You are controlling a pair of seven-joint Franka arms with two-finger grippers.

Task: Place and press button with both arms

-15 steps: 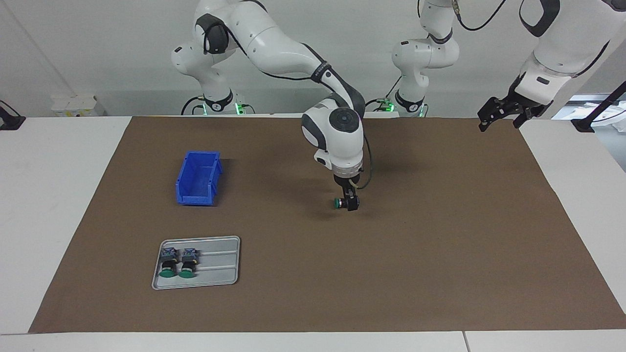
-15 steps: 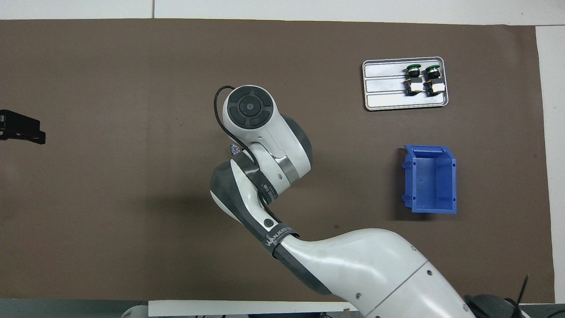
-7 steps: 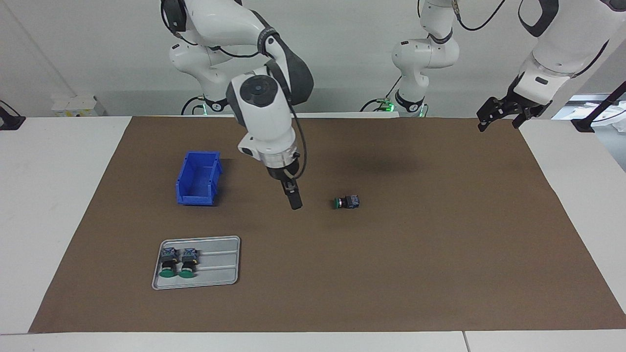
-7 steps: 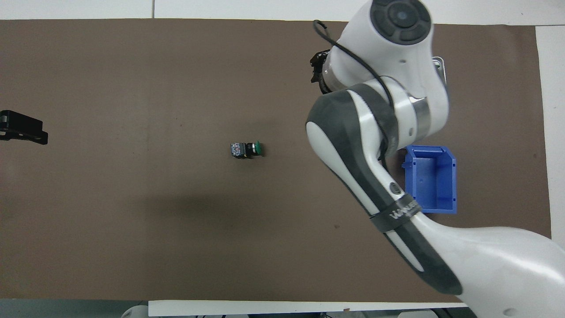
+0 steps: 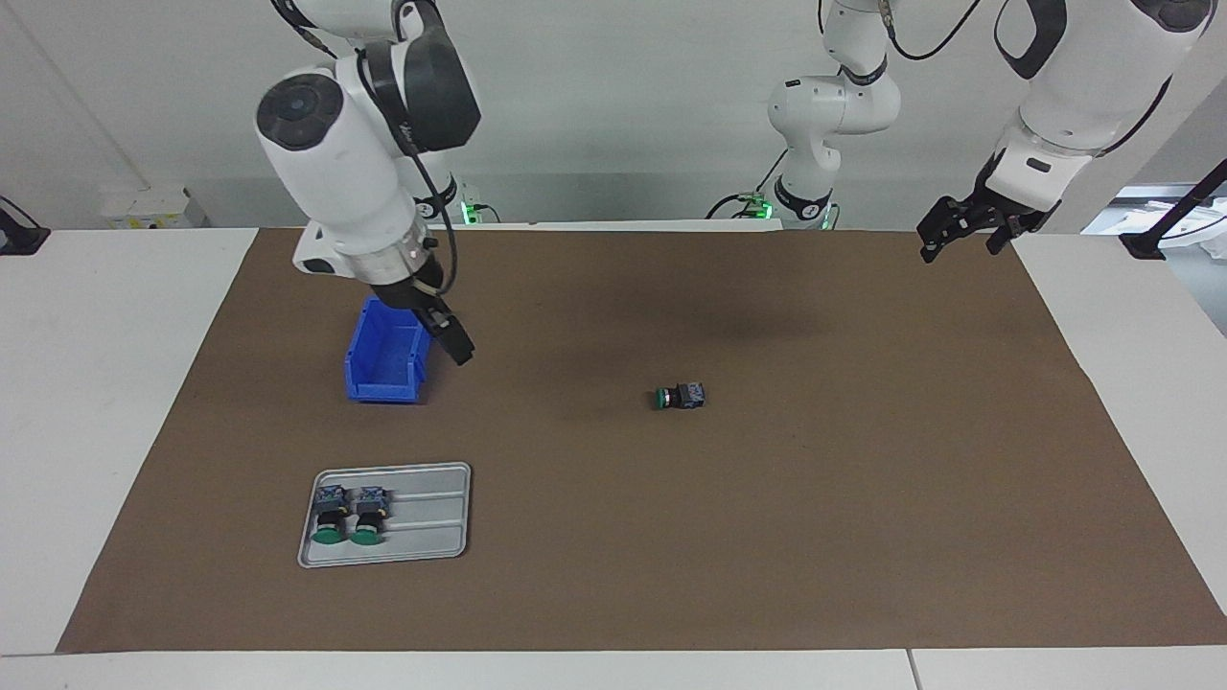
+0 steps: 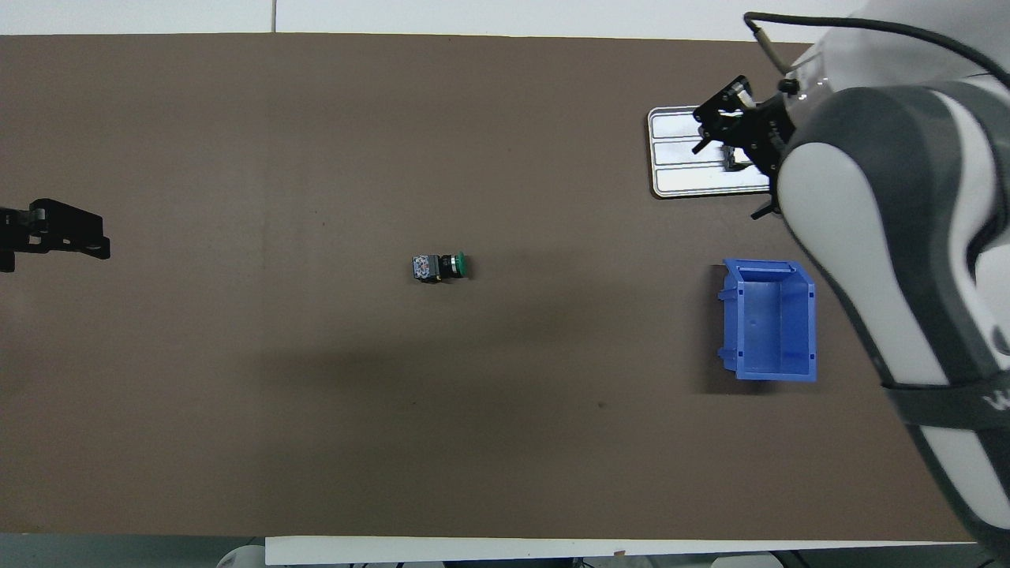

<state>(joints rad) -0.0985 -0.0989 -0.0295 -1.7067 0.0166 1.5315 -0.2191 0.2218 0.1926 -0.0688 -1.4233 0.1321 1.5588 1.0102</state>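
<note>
One button (image 5: 680,396) is seen lying on its side on the brown mat (image 5: 863,498), mid-bench, green cap turned toward the right arm's end – set out alone, prob. so both arms can get at it. Nothing is touching it

Right tool (image 5: 457,342) is held up in the air beside the blue bin (image 5: 386,350), well apart from the button; nothing is carried, fingers are apart as far as can be judged. From overhead it is seen over the grey tray (image 6: 686,170), but that's height, not contact. Left tool (image 5: 955,227) is kept raised over the mat's edge at the left arm's end, fingers spread, empty – waiting

Placing looks done; pressing not yet. The cap faces sideways, so a press would prob. need the body braced by one tool while the other pushes – likely why two arms are called for

Count: 3 buttons total – 1 on the mat, 2 spare buttons (image 5: 347,515) side by side in the tray, caps pointing away from the robots. 1 tray, 1 bin (looks empty), 2 big arms w/ tools, their white bases (image 5: 824,105) at the bench's robot end
</note>
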